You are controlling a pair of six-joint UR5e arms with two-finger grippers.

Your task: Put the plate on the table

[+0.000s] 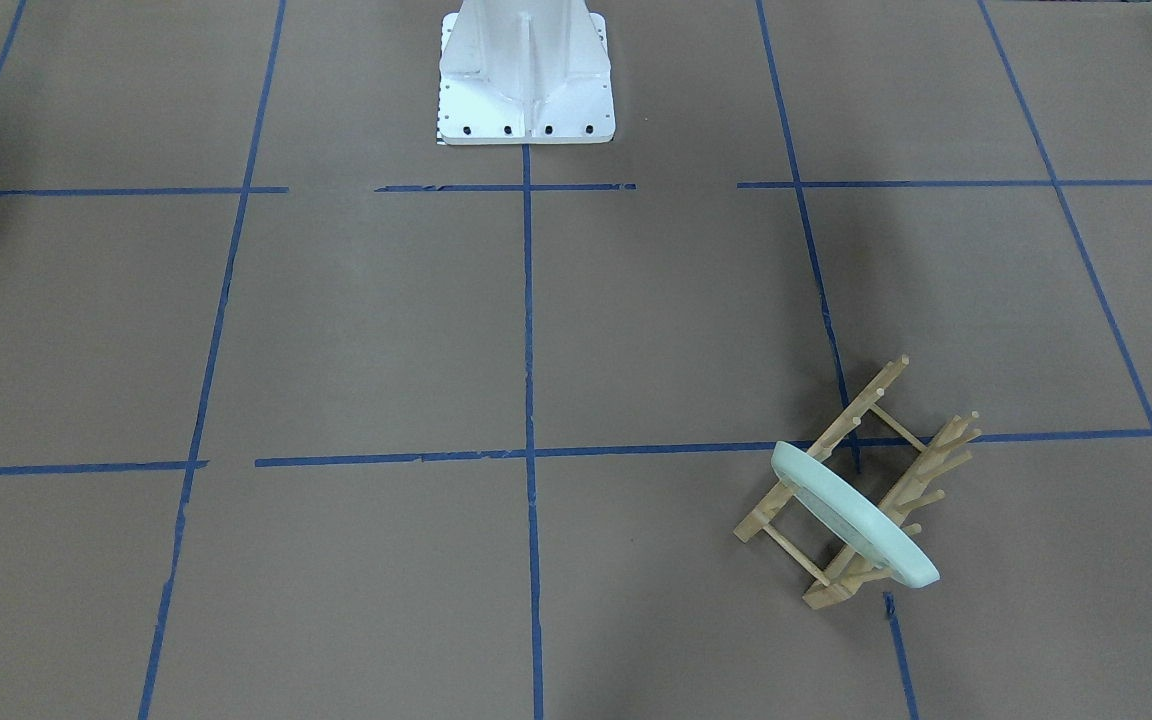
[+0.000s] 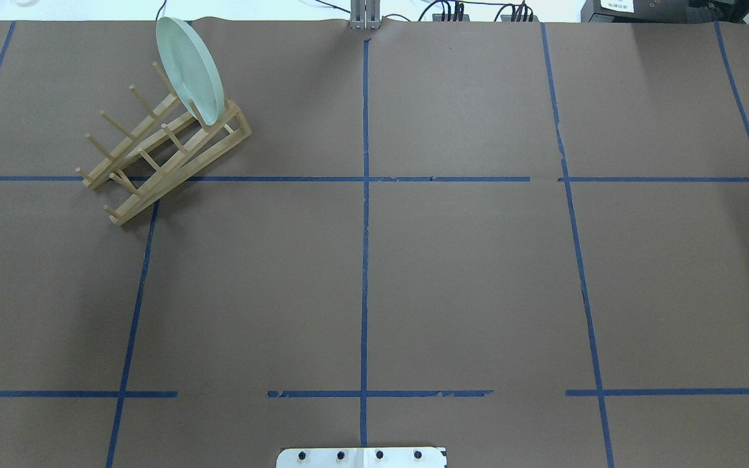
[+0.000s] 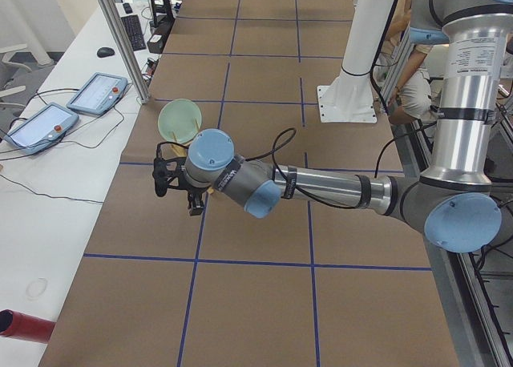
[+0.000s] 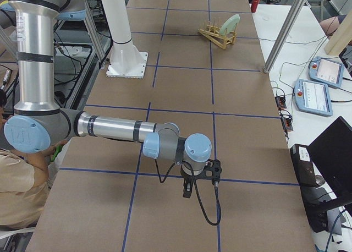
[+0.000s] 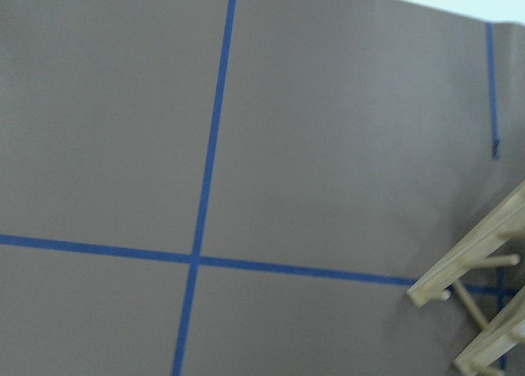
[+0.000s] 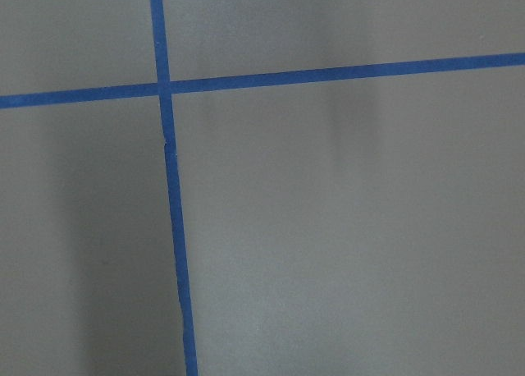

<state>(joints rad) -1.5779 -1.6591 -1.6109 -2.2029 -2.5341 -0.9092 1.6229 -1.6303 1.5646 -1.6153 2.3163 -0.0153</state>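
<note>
The pale mint-green plate [image 1: 851,515] stands on edge, tilted, in the end slot of the light wooden peg rack [image 1: 936,465] on the brown table [image 1: 376,330]. Plate [image 2: 189,68] and rack [image 2: 166,153] are at the far left in the overhead view. In the exterior left view my left gripper [image 3: 178,192] hovers beside the rack, just short of the plate [image 3: 179,120]; it is open. The left wrist view shows only a rack corner [image 5: 484,253]. My right gripper [image 4: 199,181] hangs over bare table far from the plate [image 4: 231,24]; it is open.
The white robot base [image 1: 526,80] stands at the table's middle edge. A metal post [image 3: 120,42] and tablets [image 3: 96,93] stand on the white bench beyond the rack. A red cylinder [image 3: 24,325] lies on that bench. People sit behind the robot.
</note>
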